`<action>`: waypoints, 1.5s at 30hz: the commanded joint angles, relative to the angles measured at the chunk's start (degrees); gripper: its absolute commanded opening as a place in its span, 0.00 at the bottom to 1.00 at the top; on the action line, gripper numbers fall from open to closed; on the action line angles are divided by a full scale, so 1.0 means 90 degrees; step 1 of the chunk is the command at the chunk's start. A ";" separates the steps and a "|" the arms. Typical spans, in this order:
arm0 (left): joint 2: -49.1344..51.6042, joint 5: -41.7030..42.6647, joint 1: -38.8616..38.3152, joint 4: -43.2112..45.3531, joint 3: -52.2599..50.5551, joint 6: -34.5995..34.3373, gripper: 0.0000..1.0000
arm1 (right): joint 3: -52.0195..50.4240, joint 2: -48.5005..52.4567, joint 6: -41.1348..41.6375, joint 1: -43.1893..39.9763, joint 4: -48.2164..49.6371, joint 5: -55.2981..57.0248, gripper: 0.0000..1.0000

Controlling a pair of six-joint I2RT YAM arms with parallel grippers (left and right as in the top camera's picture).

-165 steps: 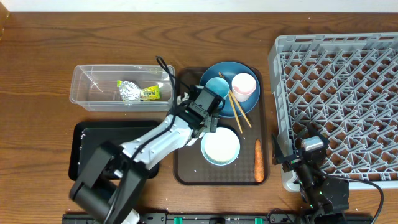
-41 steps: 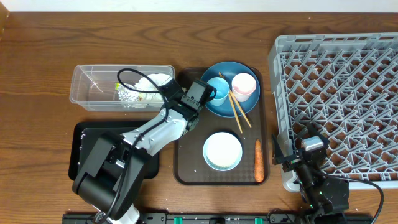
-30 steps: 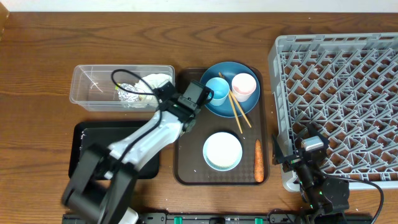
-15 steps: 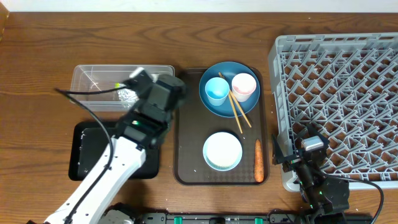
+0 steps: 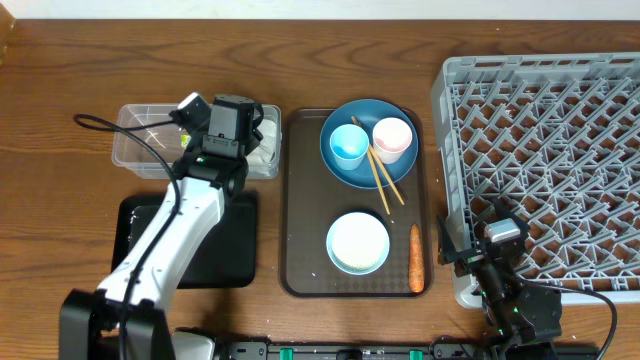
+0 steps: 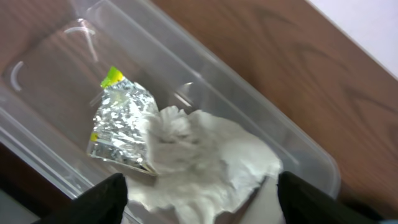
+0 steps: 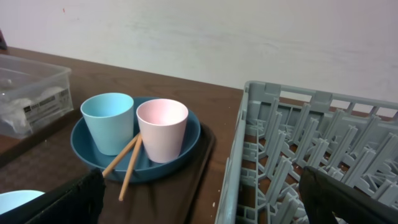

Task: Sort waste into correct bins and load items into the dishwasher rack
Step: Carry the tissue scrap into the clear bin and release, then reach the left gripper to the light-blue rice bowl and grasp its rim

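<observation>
Overall: we list the wooden table point(image 5: 60, 80) from its left edge to its right edge.
Clear tub point(image 5: 135, 150): towards the far left corner; we see the foil wrapper point(image 6: 121, 127) and the white tissue point(image 6: 211, 162) lying inside it, touching each other.
Black tray point(image 5: 225, 250): just nearer than the tub, by the near edge; the left arm crosses over it.
Left gripper point(image 6: 199, 183): above the tub's right end; its fingers point(image 6: 106, 196) are spread wide, with the tissue below the gap. We cannot tell whether they touch it.
Brown serving tray point(image 5: 300, 200): mid-table, just right of both bins.
Dark-blue plate point(image 5: 370, 108): on the serving tray's far end; it carries the light-blue cup point(image 5: 349, 145) and the pink cup point(image 5: 392, 138), upright and side by side. The chopsticks point(image 5: 385, 185) lie slanted across it.
Light-blue bowl point(image 5: 357, 240): on the serving tray's near end, white inside facing up.
Carrot point(image 5: 416, 258): along the serving tray's right rim, just beside the bowl.
Right gripper point(image 7: 200, 186): by the near edge, at the rack's near left corner; fingers spread, nothing between them.
Dishwasher rack point(image 5: 540, 110): at the right edge; we see bare lattice.
</observation>
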 commanded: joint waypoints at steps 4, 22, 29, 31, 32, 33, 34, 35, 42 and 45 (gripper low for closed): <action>-0.1260 0.1392 -0.0238 -0.0515 0.0124 0.1158 0.80 | -0.0010 -0.0027 0.0078 -0.0039 -0.0024 -0.0010 0.99; -0.1316 0.2210 -0.4602 -0.1967 0.0121 0.0571 0.55 | -0.0010 -0.0027 0.0078 -0.0039 -0.0024 -0.0010 0.99; -0.0250 0.2198 -0.5297 -0.1792 0.0121 0.0510 0.56 | -0.0010 -0.0027 0.0078 -0.0039 -0.0024 -0.0012 0.99; -0.0029 0.2195 -0.5467 -0.1649 0.0121 0.0546 0.56 | -0.0010 -0.0027 0.0078 -0.0039 -0.0024 -0.0010 0.99; 0.0070 0.2186 -0.5544 -0.1557 0.0121 0.0605 0.56 | -0.0010 -0.0027 0.0078 -0.0039 -0.0024 -0.0010 0.99; 0.0136 0.2123 -0.5600 -0.1489 0.0121 0.0629 0.56 | -0.0010 -0.0027 0.0078 -0.0039 -0.0024 -0.0010 0.99; 0.0223 0.1953 -0.5671 -0.1426 0.0121 0.0634 0.56 | -0.0010 -0.0027 0.0078 -0.0039 -0.0024 -0.0010 0.99; 0.0299 0.1749 -0.5731 -0.1387 0.0121 0.0661 0.56 | -0.0010 -0.0027 0.0078 -0.0039 -0.0024 -0.0010 0.99; 0.0867 0.0610 -0.6088 -0.1139 0.0121 0.0993 0.56 | -0.0010 -0.0027 0.0078 -0.0039 -0.0024 -0.0010 0.99; 0.1127 0.0568 -0.6113 -0.0942 0.0121 0.1020 0.56 | -0.0010 -0.0027 0.0078 -0.0039 -0.0024 -0.0012 0.99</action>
